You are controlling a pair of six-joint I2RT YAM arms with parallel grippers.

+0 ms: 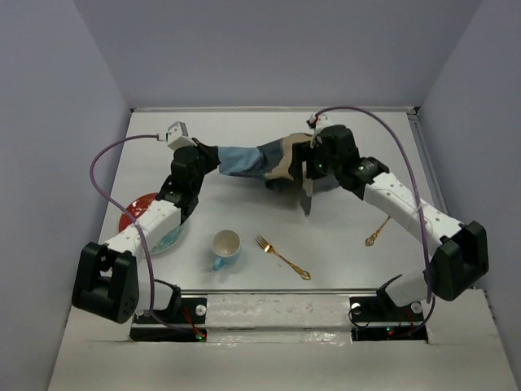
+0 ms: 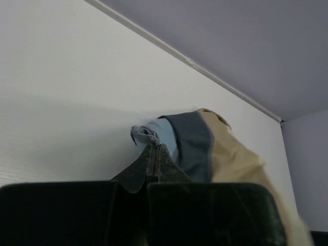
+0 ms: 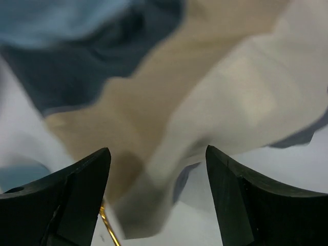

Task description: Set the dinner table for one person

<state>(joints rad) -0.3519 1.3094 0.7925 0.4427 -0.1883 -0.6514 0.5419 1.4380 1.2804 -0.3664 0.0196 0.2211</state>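
The striped blue, grey and tan placemat hangs bunched above the white dinner table, stretched between my two grippers. My left gripper is shut on its left blue corner; the left wrist view shows the fingertips pinching the cloth. My right gripper is open over the right end. In the right wrist view the jaws stand wide apart with the blurred cloth just beyond them, not gripped. A grey corner hangs down.
A red plate lies partly under my left arm. A cup stands near the front middle, with a gold fork to its right, also in the right wrist view. A gold spoon lies at the right.
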